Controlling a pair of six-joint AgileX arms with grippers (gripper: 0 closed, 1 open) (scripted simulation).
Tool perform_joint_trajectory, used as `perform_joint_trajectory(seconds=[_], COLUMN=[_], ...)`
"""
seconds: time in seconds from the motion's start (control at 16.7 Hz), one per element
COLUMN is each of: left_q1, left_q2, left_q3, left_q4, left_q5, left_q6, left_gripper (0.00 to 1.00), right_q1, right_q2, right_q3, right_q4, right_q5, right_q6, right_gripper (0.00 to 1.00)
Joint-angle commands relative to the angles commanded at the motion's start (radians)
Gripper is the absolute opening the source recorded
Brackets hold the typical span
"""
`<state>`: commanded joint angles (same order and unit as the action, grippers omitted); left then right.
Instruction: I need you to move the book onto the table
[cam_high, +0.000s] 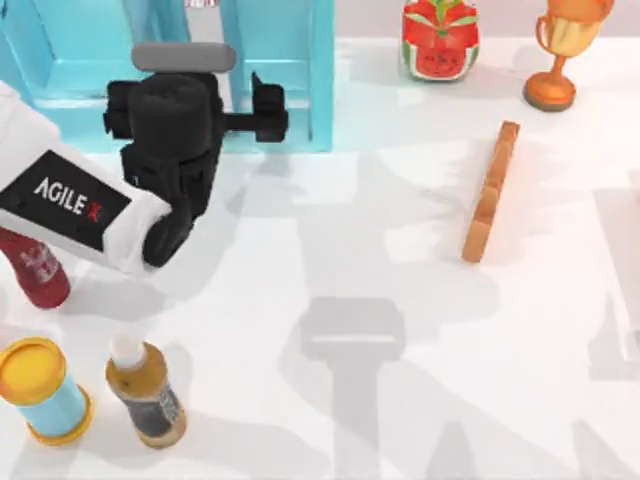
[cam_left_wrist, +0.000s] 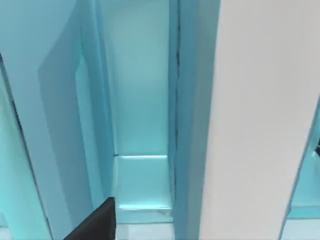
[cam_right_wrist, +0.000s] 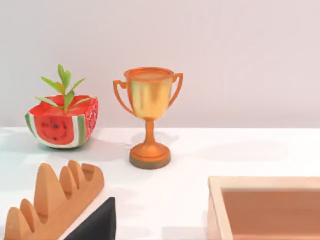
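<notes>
Just ahead of the left gripper (cam_high: 262, 108) stands the book (cam_left_wrist: 260, 120) in the blue shelf (cam_high: 290, 60); whether the gripper is closed, I cannot tell.

I'm looking at a rendered simulation tabletop rather than any real room: a plain white table (cam_high: 400, 400) with a blank pale wall (cam_right_wrist: 240, 50) behind it, and flat, clean shading on everything. The props are an unrelated mix set out on the surface: a light blue compartmented shelf (cam_high: 290, 60), a watermelon-shaped planter (cam_high: 440, 40), a gold trophy (cam_high: 560, 50), a toothed wooden rack (cam_high: 490, 195), a red bottle (cam_high: 38, 272), a yellow-lidded can (cam_high: 42, 390) and a brown sauce bottle (cam_high: 148, 392). My left arm, marked AGILEX (cam_high: 68, 198), reaches over the table.
</notes>
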<state>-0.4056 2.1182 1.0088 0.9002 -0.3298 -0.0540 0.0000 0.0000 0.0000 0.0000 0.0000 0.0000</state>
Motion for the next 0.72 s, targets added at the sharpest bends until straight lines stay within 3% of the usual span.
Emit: perform_joint_trajectory(seconds=[0.42,0.72], left_q1=[0.037,0.04], left_q2=[0.179,0.201], left_q3=[0.244,0.272], left_q4=[-0.064,-0.07], left_q5=[0.039,0.043], left_q6=[0.006,0.007], left_gripper=[1.0,1.0], right_q1=[0.0,0.0], right_q2=[0.0,0.0], right_q3=[0.0,0.0], right_q4=[0.0,0.0], right_q5=[0.0,0.0], right_q6=[0.0,0.0], right_gripper=[1.0,1.0])
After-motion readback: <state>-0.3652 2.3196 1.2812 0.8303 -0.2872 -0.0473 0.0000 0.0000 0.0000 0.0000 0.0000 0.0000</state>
